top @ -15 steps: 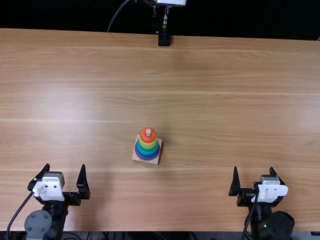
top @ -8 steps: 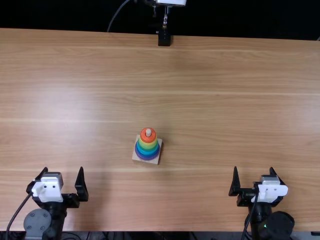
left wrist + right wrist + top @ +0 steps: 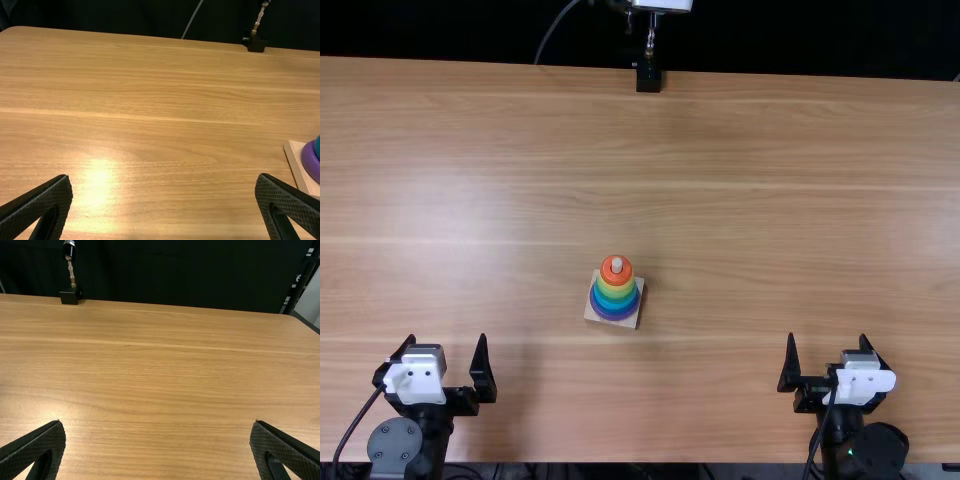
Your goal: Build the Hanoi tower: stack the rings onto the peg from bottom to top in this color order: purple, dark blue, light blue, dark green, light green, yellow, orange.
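In the top view the ring tower stands on a pale square wooden base near the table's middle. The orange ring is on top around the peg, with yellow, green and blue rings beneath and the purple ring lowest. Left of and nearer than the tower, my left gripper stands open and holds nothing. My right gripper, also open and unladen, is to the tower's right. The left wrist view has the purple ring beside the open left gripper; the right wrist view has the right gripper open over wood.
A black clamp mount with a metal stem stands at the far edge of the light brown table. Beyond that edge hangs dark cloth. A thin cable runs behind the table.
My left gripper has shifted slightly toward the view's lower left since the first frame, then stayed still. The right gripper and the tower have not moved.
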### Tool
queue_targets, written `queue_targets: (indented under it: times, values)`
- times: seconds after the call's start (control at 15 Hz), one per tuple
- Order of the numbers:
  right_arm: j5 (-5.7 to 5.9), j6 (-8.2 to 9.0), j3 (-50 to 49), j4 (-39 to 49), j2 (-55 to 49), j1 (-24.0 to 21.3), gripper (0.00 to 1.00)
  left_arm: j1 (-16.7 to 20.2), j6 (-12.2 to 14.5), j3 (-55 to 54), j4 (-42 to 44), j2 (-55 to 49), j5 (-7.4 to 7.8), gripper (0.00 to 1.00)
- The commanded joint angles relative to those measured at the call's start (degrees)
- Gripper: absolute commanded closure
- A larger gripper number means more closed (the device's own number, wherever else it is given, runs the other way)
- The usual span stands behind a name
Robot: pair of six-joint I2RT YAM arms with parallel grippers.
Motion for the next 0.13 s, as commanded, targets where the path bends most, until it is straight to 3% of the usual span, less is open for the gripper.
queue_targets:
  times: [0.0,0.07]
  values:
    - [0.13,0.1,-4.0,-3.8,-0.7,-0.4,0.0,0.4,0.3,-6.0,-4.7,-0.7,0.13,0.0]
    - [0.13,0.1,-4.0,-3.8,-0.7,-0.4,0.0,0.4,0.3,-6.0,-4.7,-0.7,0.13,0.0]
